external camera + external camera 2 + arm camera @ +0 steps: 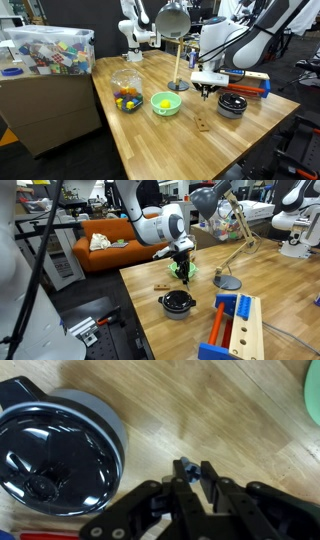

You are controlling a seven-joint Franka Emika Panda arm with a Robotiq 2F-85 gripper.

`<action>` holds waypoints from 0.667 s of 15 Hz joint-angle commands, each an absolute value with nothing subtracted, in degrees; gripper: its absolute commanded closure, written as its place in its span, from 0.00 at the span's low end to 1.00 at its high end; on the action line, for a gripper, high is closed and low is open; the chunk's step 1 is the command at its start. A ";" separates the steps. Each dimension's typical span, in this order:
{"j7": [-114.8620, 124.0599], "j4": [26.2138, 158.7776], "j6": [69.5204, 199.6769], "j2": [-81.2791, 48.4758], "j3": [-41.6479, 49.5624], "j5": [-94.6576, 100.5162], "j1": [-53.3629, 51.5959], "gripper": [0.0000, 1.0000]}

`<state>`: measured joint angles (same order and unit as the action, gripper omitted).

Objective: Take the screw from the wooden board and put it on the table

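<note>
The screw [186, 466], a small dark piece, sits pinched between the tips of the clenched jaws in the wrist view, over bare bench [200, 410]. In an exterior view the jaws hang above the bench between 1 green bowl [166, 103] on the left and 1 black pot [232, 104] on the right. The wooden board [202, 124] lies nearer, flat on the bench, apart from both. 1 lamp [175, 20] stands farther back.
</note>
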<state>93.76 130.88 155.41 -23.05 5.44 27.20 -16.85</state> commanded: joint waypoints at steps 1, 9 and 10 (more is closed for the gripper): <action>96.07 128.17 154.14 -26.65 9.01 29.31 -20.25 0.95; 97.40 125.25 153.04 -30.05 13.00 30.59 -24.78 0.95; 97.29 125.13 152.83 -30.07 13.07 30.58 -24.98 0.95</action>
